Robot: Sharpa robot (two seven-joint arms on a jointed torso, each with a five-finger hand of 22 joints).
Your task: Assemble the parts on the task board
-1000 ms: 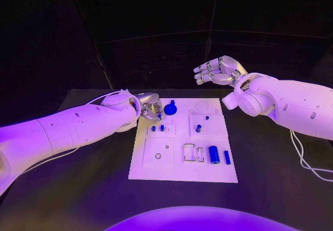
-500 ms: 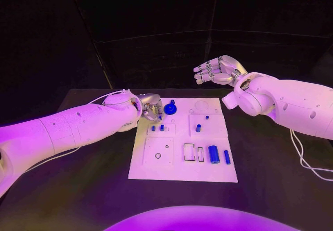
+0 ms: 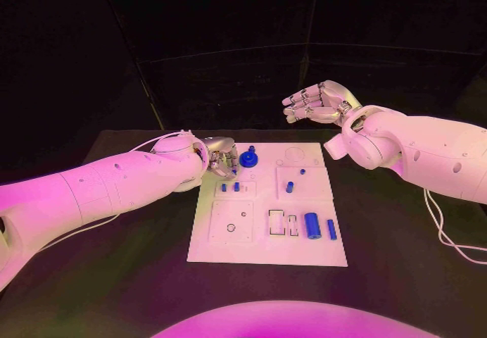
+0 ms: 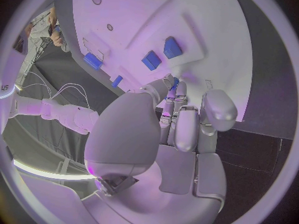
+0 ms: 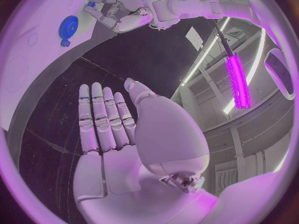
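Two bulky white arms with small round dimples on the shells, thin white cables at the left wrist and below the right forearm, silver segmented fingers [image 5: 102,117].

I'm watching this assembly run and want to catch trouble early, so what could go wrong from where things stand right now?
The left hand works at the board's far left corner, close to the blue gear and two small blue pegs; a stray finger could knock them. Its fingers hide what they are doing, so a slipped part may go unnoticed. The right hand is raised off the table with fingers apart, too far to steady the board if it slides.
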